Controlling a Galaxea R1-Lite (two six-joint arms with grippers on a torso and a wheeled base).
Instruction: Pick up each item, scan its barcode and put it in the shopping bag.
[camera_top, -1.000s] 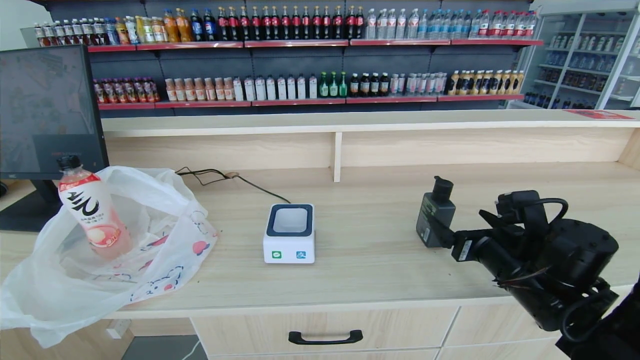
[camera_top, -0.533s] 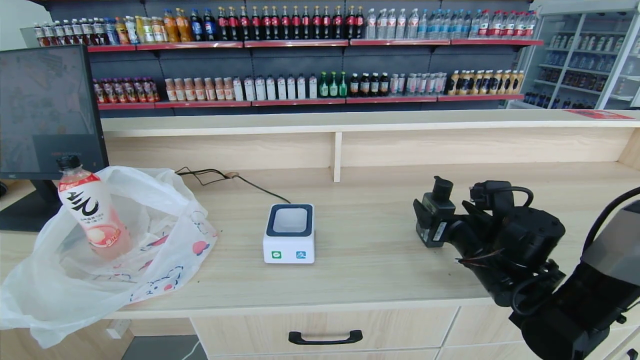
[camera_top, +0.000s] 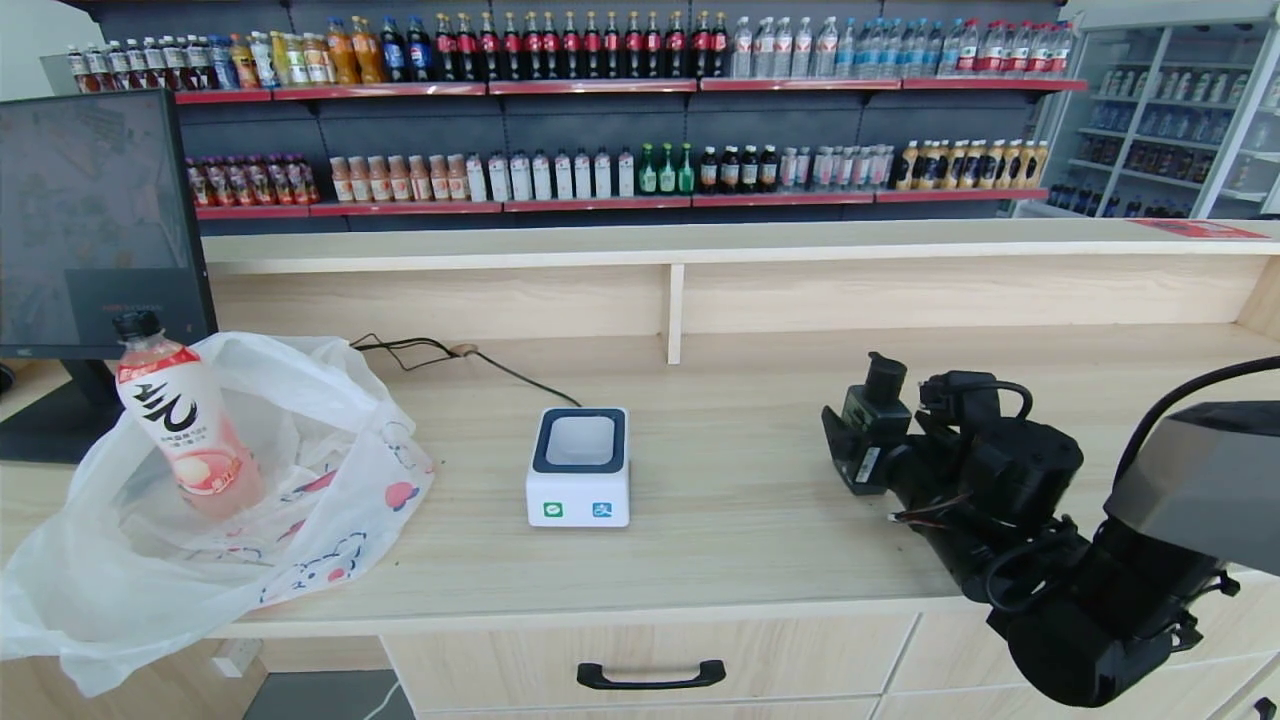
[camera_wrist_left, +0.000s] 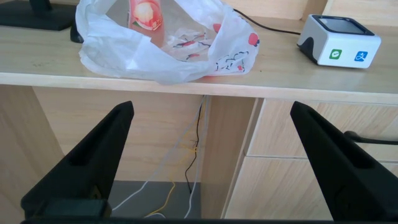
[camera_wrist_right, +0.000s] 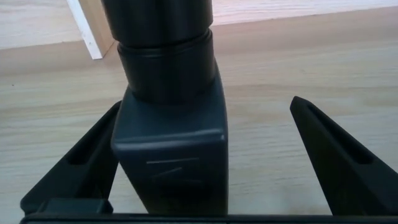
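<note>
Right wrist view has the right gripper (camera_wrist_right: 205, 106) low over the wood with its fingers spread wide; the dark bottle (camera_wrist_right: 171, 143) stands upright between them, square in the body with a round black cap; one finger lies just beside one flank of the bottle, though whether it touches cannot be told, and the other finger stands clear of the opposite flank with bare wood between. From the head view the bottle stands on the counter (camera_top: 740, 540) towards the robot's right, and the right arm comes in at it from the near right corner. The white scanner (camera_top: 580, 465) sits at the middle of the counter, well apart from the bottle, with its dark-framed window facing up; a black cable (camera_top: 440, 350) runs across the wood behind it. The shopping bag (camera_top: 330, 470) lies open at the left end of the counter and spills over the front edge; a pink drink bottle (camera_top: 185, 420) leans inside it. The left gripper (camera_wrist_left: 211, 106) hangs below the counter's front edge, its fingers spread wide with nothing between them. A dark monitor (camera_top: 95, 220) stands behind the bag; a black drawer handle (camera_top: 650, 677) shows under the counter; shelves of drinks (camera_top: 600, 90) line the back wall.
</note>
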